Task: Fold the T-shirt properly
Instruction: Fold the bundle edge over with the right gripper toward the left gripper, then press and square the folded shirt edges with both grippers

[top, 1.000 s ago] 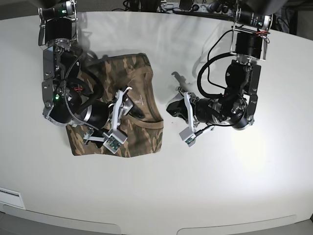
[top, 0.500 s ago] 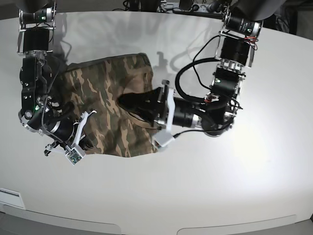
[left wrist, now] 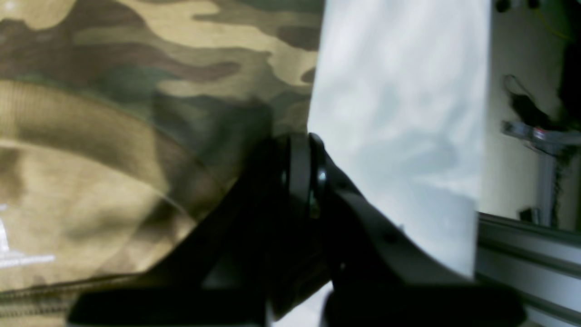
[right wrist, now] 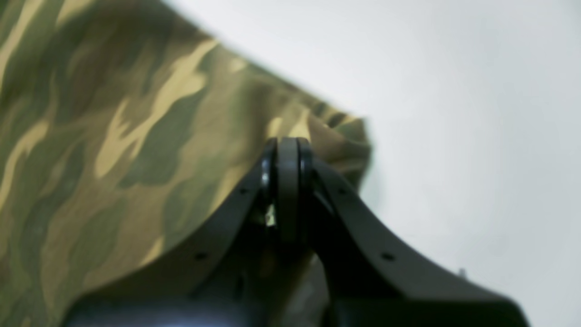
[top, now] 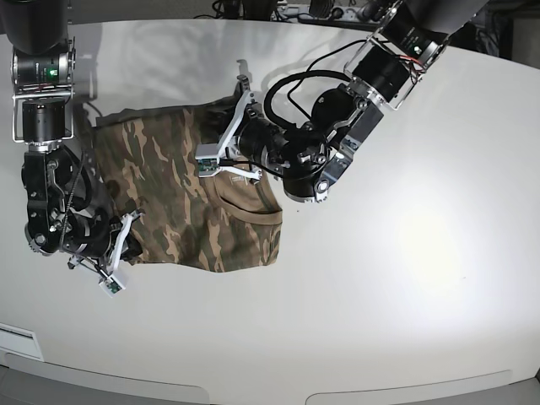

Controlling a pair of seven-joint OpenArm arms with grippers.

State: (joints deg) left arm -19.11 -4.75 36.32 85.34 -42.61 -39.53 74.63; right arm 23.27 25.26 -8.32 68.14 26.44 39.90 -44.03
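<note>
The camouflage T-shirt (top: 173,181) lies flat on the white table (top: 405,278), left of centre, with its tan ribbed collar (top: 251,216) toward the right. My right gripper (top: 128,240) is at the shirt's near-left corner. In the right wrist view its jaws (right wrist: 288,150) are shut above the cloth's edge (right wrist: 113,136). My left gripper (top: 228,116) is at the shirt's far edge. In the left wrist view it (left wrist: 302,145) is shut where the cloth (left wrist: 136,68) meets the table, with the collar (left wrist: 68,118) to its left.
Cables and equipment line the table's far edge (top: 321,10). A white strip (top: 17,342) sits at the front left edge. An aluminium frame rail (left wrist: 522,254) shows beyond the table's edge in the left wrist view. Bare table lies right of and in front of the shirt.
The right gripper has moved left and nearer, to the shirt's near-left corner, and the shirt's left part is now less hidden by the arm. The left gripper has moved from the collar area to the far edge.
</note>
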